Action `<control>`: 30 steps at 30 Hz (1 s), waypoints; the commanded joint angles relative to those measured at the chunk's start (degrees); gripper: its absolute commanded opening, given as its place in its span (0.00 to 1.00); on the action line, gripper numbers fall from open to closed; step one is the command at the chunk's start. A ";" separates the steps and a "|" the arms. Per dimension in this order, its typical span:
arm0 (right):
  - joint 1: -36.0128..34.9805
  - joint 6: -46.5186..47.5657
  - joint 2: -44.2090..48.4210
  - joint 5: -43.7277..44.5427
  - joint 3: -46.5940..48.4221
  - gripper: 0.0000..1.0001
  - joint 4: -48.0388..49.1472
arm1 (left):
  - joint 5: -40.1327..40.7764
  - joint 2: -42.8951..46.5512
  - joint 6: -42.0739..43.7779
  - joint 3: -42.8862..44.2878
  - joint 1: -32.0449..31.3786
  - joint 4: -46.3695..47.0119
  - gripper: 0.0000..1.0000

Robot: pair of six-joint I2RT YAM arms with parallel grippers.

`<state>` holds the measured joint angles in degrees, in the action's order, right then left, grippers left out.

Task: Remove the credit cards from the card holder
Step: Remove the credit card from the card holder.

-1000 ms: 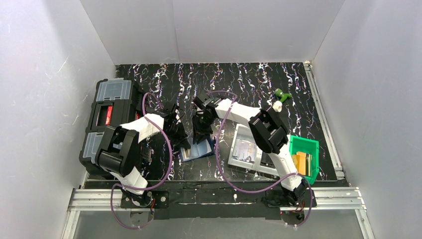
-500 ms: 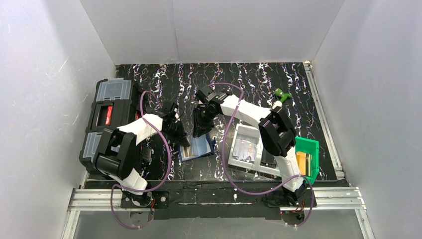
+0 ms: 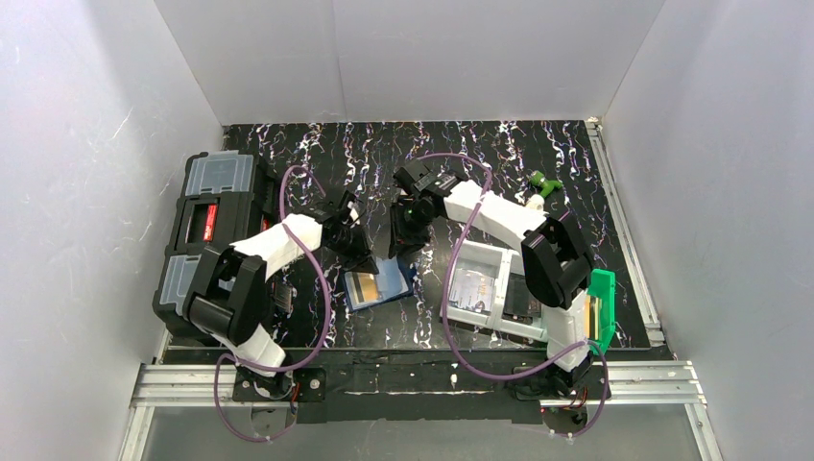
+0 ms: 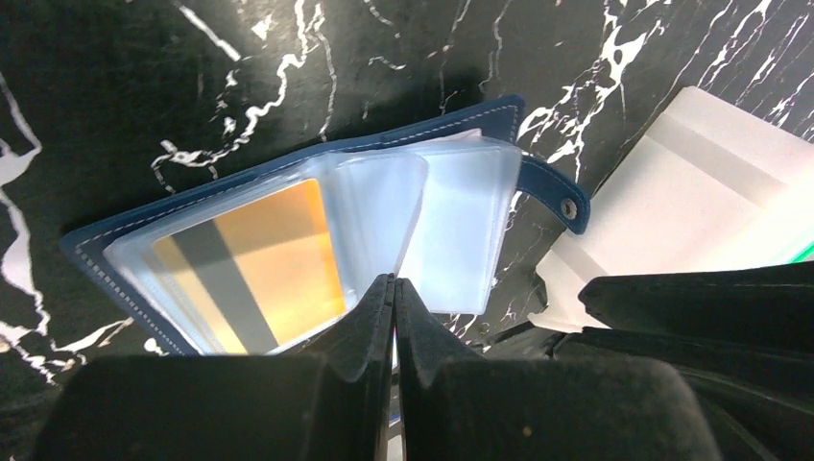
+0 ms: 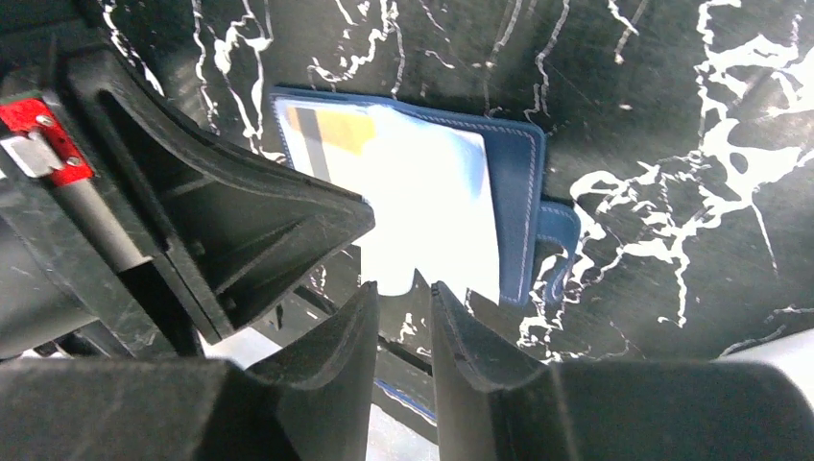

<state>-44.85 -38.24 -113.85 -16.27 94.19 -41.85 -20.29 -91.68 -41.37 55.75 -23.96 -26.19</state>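
- the card holder [image 3: 379, 286] lies opened flat on the surface [image 3: 538, 154], between my two arms, inner side up and snap tab [image 4: 562, 197] undone. the opening step is judged done.
- a gold-tan credit card [image 4: 254, 259] with a dark stripe sits inside a clear sleeve on the holder's left half. it is not yet extracted.
- the other clear sleeves [image 4: 461, 230] look pale. i cannot tell whether they hold further cards.
- my left fingers [image 4: 392, 283] are fully closed above the holder's near edge. one clear sleeve leaf runs up to their tips, but i cannot tell whether it is pinched.
- my right fingers [image 5: 403, 291] stand a narrow gap apart and hold nothing. the free end of a pale sleeve leaf lies just beside the gap.
- no card shows loose on the surface beside the holder. whether the white tray [image 3: 461, 252] to its right contains any card cannot be told.
- judgement: the task is at an early stage. every visible card remains to be drawn out.
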 commanded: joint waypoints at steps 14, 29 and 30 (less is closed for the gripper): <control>1.55 1.71 8.06 4.07 -6.06 0.34 -0.17 | -2.09 -6.65 -0.74 8.41 -3.83 0.18 0.37; 1.16 1.42 10.22 1.80 -7.44 0.34 1.35 | 5.17 -3.25 1.31 11.95 -3.29 -6.96 0.52; 0.93 1.44 10.15 1.52 -7.20 0.35 1.46 | 6.24 -2.29 1.68 11.89 -2.96 -8.02 0.52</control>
<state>-43.52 -37.26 -106.78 -12.74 87.09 -41.85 -19.12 -99.35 -41.65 65.52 -27.58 -28.01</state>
